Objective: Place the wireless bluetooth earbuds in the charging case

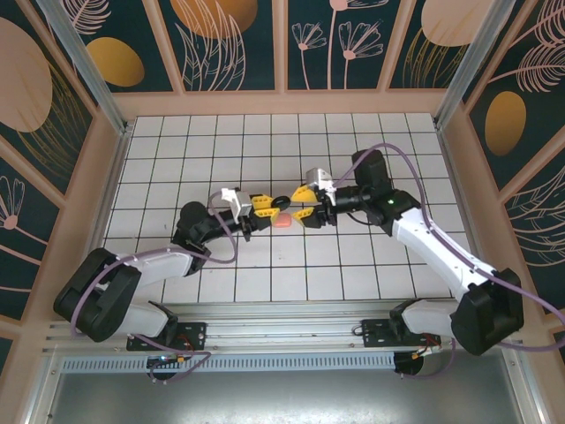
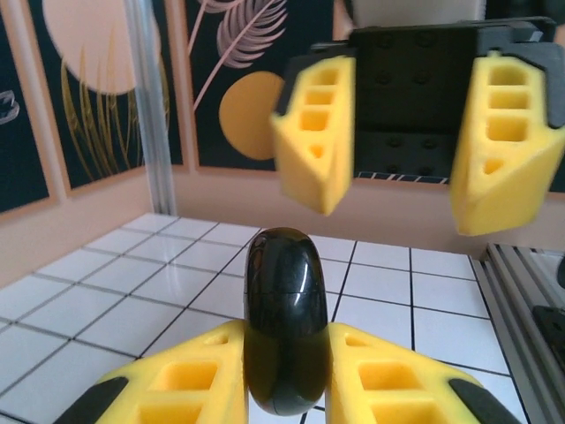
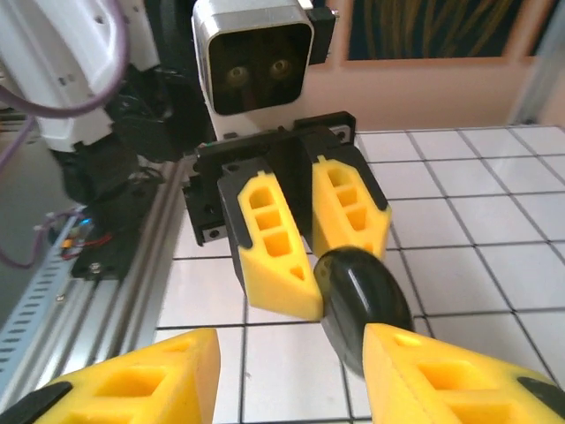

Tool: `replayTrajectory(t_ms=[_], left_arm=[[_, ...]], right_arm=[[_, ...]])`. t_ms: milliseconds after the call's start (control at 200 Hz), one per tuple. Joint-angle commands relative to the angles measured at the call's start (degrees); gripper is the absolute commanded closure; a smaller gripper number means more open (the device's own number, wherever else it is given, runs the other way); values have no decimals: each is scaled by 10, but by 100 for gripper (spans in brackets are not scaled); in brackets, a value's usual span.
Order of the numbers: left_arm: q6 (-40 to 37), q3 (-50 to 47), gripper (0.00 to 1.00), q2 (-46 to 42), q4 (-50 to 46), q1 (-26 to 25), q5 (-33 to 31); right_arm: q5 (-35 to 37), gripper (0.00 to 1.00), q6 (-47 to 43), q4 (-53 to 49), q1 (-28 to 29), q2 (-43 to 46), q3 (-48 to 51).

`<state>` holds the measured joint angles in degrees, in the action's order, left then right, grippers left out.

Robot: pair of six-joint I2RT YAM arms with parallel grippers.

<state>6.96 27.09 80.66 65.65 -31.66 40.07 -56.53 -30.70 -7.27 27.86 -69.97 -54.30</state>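
Left gripper [image 1: 267, 205] clamps the black case [image 2: 285, 331] above the table [image 1: 353, 265]; right gripper [image 2: 402, 208] faces it from 3 o'clock, jaws apart; a salmon-pink piece [image 1: 281, 223] lies at the case's 6 o'clock; likely the case-opening step, next needing a lid pinch.

A white tiled floor [image 1: 265, 150] with dark grid lines lies inside peach-framed walls [image 1: 229, 44], whose dark teal panels carry gold discs and pale leaf outlines. Aluminium posts [image 1: 84, 62] rise at the far corners. A metal rail [image 1: 291, 340] runs along the near edge.
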Motion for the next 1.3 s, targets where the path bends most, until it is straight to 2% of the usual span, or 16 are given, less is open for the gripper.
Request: replayTrajectory(t_ms=[0, 170, 365, 440, 641, 856, 976, 1081, 1116, 1126, 1131, 1136, 1146, 1221, 1246, 1296], left_arm=[[76, 38, 78, 30, -68, 0, -36], [157, 102, 77, 106, -183, 0, -29], [229, 171, 77, 210, -273, -1, 6], [228, 198, 77, 239, -318, -5, 9], [162, 283, 73, 291, -511, -18, -49], [148, 348, 68, 329, -586, -18, -63], [136, 363, 58, 328, -611, -18, -101], [125, 365, 48, 302, -614, -14, -148], [123, 362, 31, 287, -611, -10, -168], [122, 361, 24, 282, -610, -8, -175], [122, 359, 13, 279, -609, -7, -177], [122, 359, 7, 278, -608, -6, -180], [121, 357, 3, 272, -606, -3, -186], [126, 328, 1, 221, -578, 26, -233], [128, 316, 2, 202, -563, 39, -249], [135, 281, 2, 152, -530, 69, -286]], right_arm=[[85, 52, 162, 147, -19, 39, 56], [226, 50, 302, 188, -25, 62, 108], [339, 50, 391, 163, -34, 65, 138], [378, 50, 421, 153, -39, 65, 147], [397, 50, 449, 161, -57, 77, 176], [403, 51, 451, 143, -70, 87, 184], [408, 50, 452, 135, -82, 95, 189], [424, 45, 446, 142, -97, 105, 201], [430, 41, 436, 147, -106, 107, 208], [435, 39, 432, 148, -109, 107, 210], [437, 39, 431, 149, -109, 107, 211], [440, 38, 430, 150, -110, 107, 212], [446, 36, 428, 150, -112, 108, 213], [497, 22, 408, 171, -134, 109, 229], [508, 3, 401, 187, -145, 109, 237], [528, 1, 395, 231, -171, 106, 258]])
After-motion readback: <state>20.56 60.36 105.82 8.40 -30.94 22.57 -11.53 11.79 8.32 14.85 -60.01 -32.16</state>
